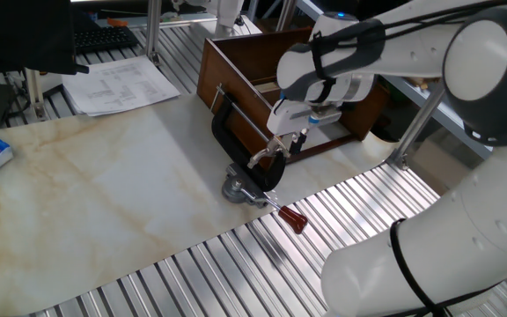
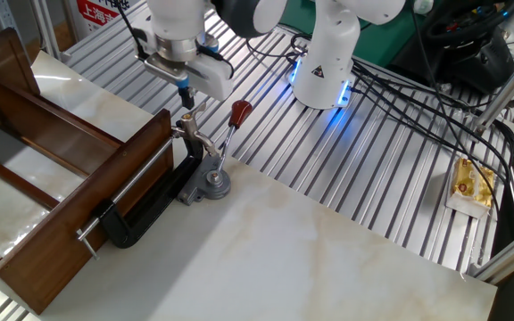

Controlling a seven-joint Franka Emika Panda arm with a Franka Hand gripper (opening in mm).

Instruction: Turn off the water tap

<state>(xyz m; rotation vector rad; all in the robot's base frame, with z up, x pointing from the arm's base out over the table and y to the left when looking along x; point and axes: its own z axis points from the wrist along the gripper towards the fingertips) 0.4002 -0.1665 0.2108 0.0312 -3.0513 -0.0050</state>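
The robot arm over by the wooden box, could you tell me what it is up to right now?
The Franka arm's gripper hangs just above the small silver water tap, which is held in a black C-clamp fastened to the wall of the brown wooden box. The fingertips are close to the tap's lever but do not appear to touch it. The grey base's red-handled lever lies beside it, untouched. The fingers are closed.

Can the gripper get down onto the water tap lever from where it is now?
Probably yes. The gripper hangs just above the water tap, which sticks up from the black C-clamp, and nothing lies between them. The wooden box wall stands close beside it, leaving little room on that side.
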